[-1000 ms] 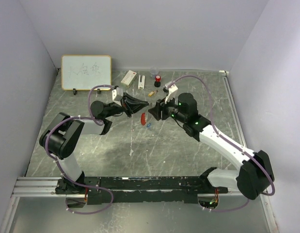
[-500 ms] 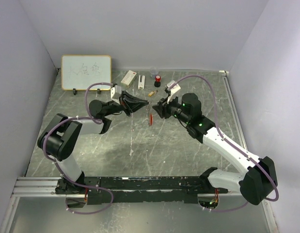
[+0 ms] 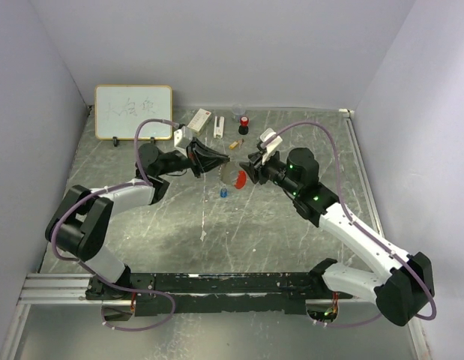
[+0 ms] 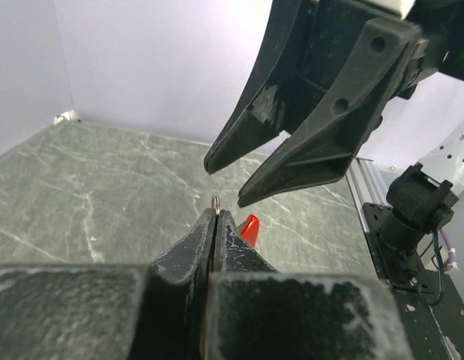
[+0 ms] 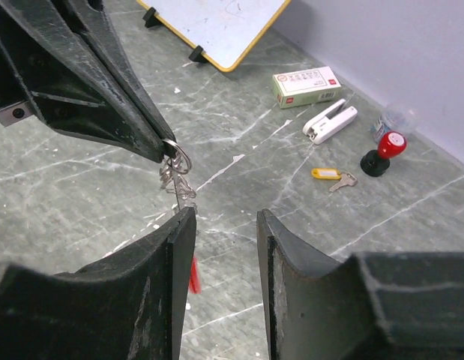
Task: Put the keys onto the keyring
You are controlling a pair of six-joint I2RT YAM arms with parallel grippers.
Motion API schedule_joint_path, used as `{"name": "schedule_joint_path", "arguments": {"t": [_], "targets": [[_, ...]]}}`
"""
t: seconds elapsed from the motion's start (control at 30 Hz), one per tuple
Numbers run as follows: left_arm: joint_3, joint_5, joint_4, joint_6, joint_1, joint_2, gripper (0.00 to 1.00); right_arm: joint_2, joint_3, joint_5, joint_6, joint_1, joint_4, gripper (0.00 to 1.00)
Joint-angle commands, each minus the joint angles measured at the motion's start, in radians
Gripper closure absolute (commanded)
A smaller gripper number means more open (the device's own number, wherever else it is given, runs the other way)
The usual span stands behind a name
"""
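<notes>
**Keyring (image 4: 249, 227) pinched aloft by the left arm**

Top view: the left end effector (image 3: 224, 159) and right end effector (image 3: 242, 174) point at each other above the desk (image 3: 291, 225). A small blue thing shows just below them, and the tan-gold key (image 3: 234, 144) lies farther back.

Left wrist: its fingers are pressed together on the silvery ring (the red tag (image 5: 194, 274) dangles beyond, partly hidden).

Right wrist: its fingers stand apart and grip nothing. The chain hangs just before one tip.
</notes>
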Motion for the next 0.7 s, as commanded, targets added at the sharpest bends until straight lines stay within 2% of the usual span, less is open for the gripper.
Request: {"name": "schedule_joint_path", "arguments": {"t": [0.0,0.2,0.4,0.67], "targets": [[0.052,0.037,-0.204,0.089,0.010,-0.055,0.93,-0.037,-0.024,-0.037,-0.063,-0.004,0.039,0.61],[0.067,0.085,-0.260,0.106,0.020,-0.060,0.93,-0.004,-0.008,-0.143,-0.105,-0.007,0.008,0.59],[0.089,0.150,-0.302,0.112,0.023,-0.054,0.93,0.005,-0.008,-0.186,-0.128,-0.007,0.013,0.58],[0.117,0.185,-0.419,0.213,0.023,-0.057,0.93,0.048,0.017,-0.246,-0.142,-0.007,0.006,0.58]]}}
